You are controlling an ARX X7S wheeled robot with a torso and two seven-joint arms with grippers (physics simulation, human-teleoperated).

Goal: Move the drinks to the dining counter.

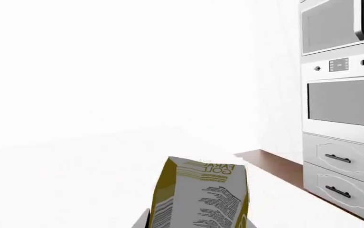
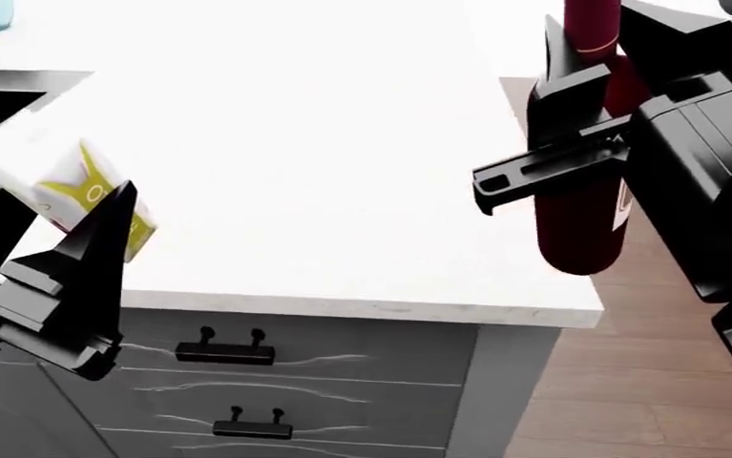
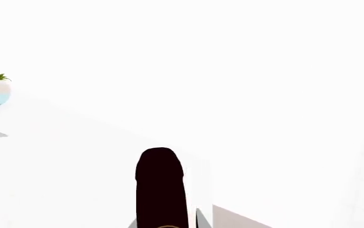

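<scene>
Your left gripper (image 2: 92, 234) gripped the white carton (image 2: 53, 181) at the dining counter (image 2: 315, 172)'s 8 o'clock edge; your right gripper (image 2: 567, 124) clasped the wine bottle (image 2: 582, 224) at 3 o'clock.

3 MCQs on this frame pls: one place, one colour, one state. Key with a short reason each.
1. Where is the wine bottle?
A. in the sink
B. by the white countertop's right end
C. on the floor

2. What colour are the cabinet's drawer handles?
A. black
B. gold
C. red

3. What is the state of the carton?
A. upright, untouched
B. crushed flat
C. tilted, at the left gripper

Key: 1 B, the head view shows it at the counter's right end, in the right gripper. 2 A, both handles are black. 3 C, it leans at an angle between the left fingers.
</scene>
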